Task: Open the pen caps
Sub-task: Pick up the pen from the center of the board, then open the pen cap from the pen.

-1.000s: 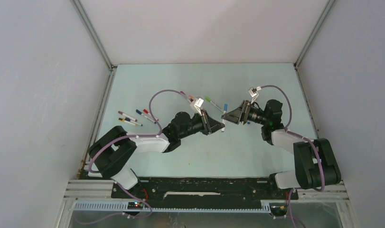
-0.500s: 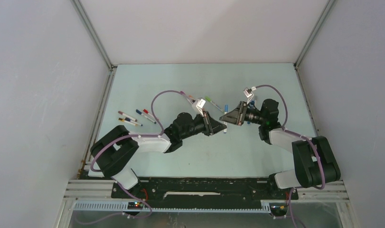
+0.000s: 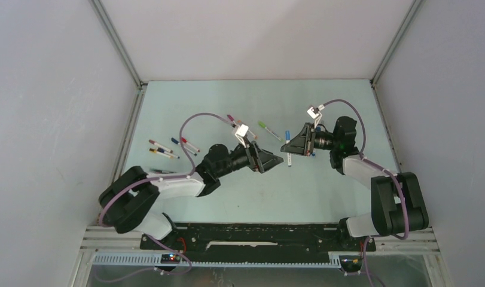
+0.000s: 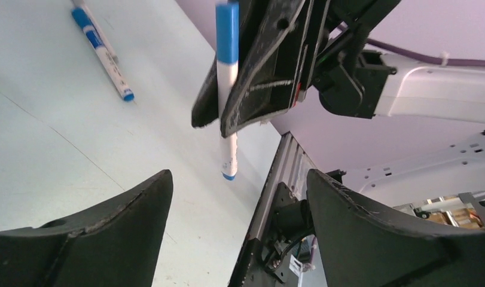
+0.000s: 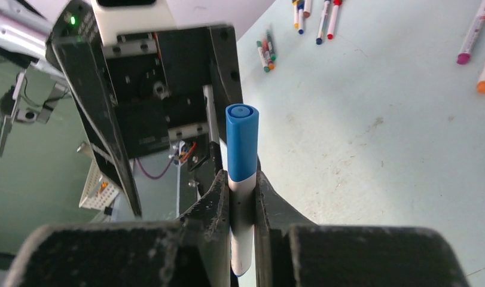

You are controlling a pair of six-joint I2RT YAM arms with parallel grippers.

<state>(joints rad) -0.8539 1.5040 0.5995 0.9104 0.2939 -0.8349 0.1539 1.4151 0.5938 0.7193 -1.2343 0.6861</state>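
We see pale counter [image 3: 228, 101] across middle of frame. We find left gripper [image 3: 277, 160] at centre, jaws spread, nothing between them. Just right of it, right gripper [image 3: 286, 147], jaws pinching white pen [image 5: 241, 251] by barrel. At counter's left, loose pens [image 3: 167, 148] in small cluster. On held pen's end, blue cap [image 5: 242, 140], fitted.

The blue-capped white plastic pen [image 4: 228, 152] ends just below the left wrist view's top edge. Overhead, the other thin white-barrelled pens [image 3: 161, 146] look too small for detail.
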